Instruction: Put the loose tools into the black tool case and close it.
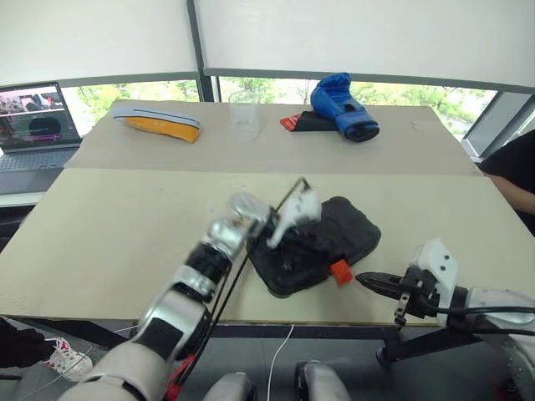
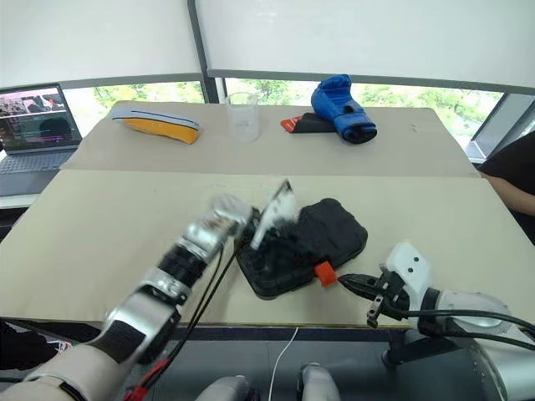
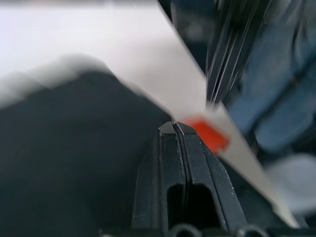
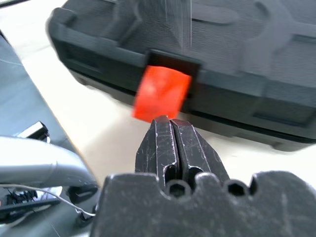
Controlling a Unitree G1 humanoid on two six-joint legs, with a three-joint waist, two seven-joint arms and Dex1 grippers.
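**Case shut on near table edge; both grippers clenched and empty**

The black tool case (image 1: 322, 242) is found lying closed on the near table (image 1: 109, 242), close to its front edge, with its lid down. Its orange latch (image 4: 162, 94) is seen standing out from the front wall, facing the table edge.

The left gripper (image 3: 177, 129) is positioned over the case, fingers pressed tight together with nothing between them. The right gripper (image 4: 171, 126) is held low just beside the latch, its tips close to the orange tab; contact cannot be confirmed. Its fingers are likewise clenched on nothing.

On the far table a blue boxing glove (image 1: 343, 104) and a clear cup (image 1: 243, 114) are noted, and a laptop (image 1: 33, 125) on a separate surface to the left.
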